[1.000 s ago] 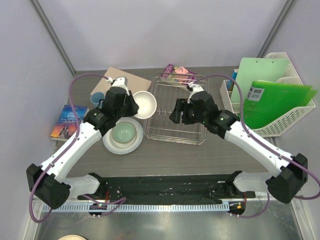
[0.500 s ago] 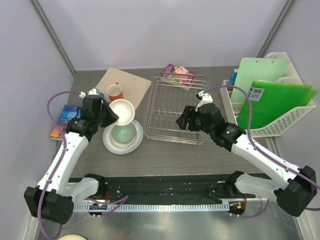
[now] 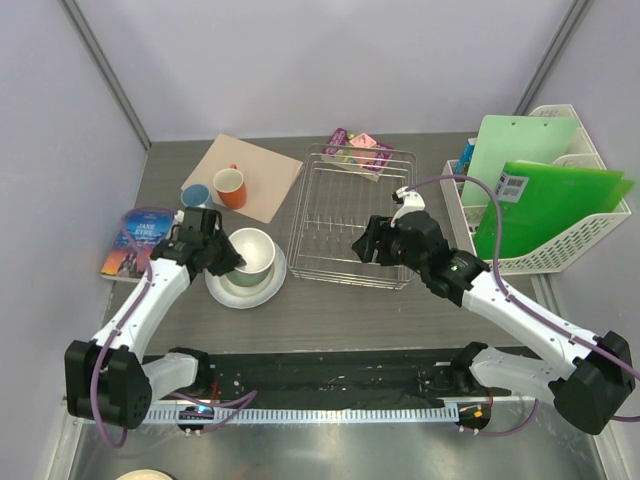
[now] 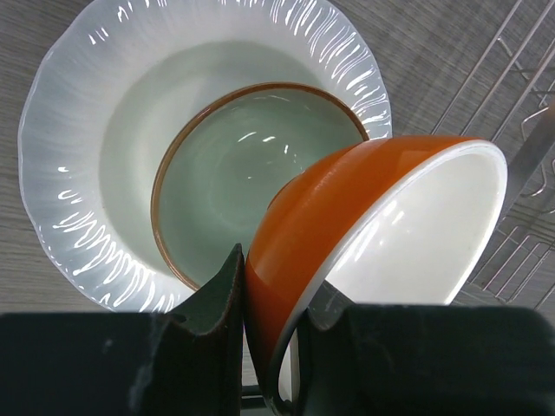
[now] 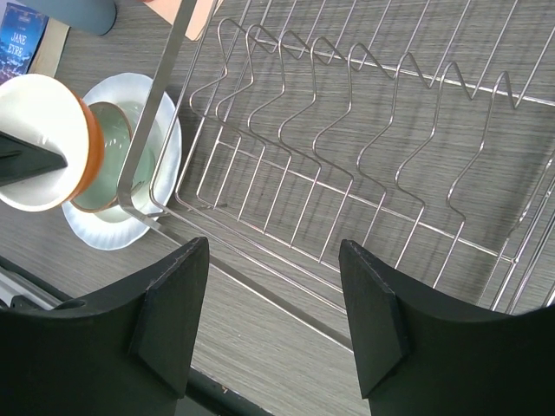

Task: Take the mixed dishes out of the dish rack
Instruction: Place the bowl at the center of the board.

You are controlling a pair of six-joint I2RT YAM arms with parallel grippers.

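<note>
- The cream bowl (image 4: 390, 225), orange outside, sits tilted over the green bowl (image 4: 225, 173), which rests in the white plate (image 4: 78, 130) toward the table's left edge.
- The left gripper (image 4: 273, 325) is clamped on the cream bowl's rim, one finger inside and one outside.
- The dish rack (image 3: 350, 215) stands mid-table toward the far edge, just right of the plate.
- The right gripper (image 5: 273, 295) hangs over the rack's near side, fingers spread wide and holding nothing.
- The mug (image 3: 231, 187) and the blue cup (image 3: 195, 195) stand side by side near the far-left corner.

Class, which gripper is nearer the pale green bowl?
Left. The left gripper holds the cream bowl with orange outside tilted just over the pale green bowl; the right gripper hangs open over the dish rack, apart.
</note>
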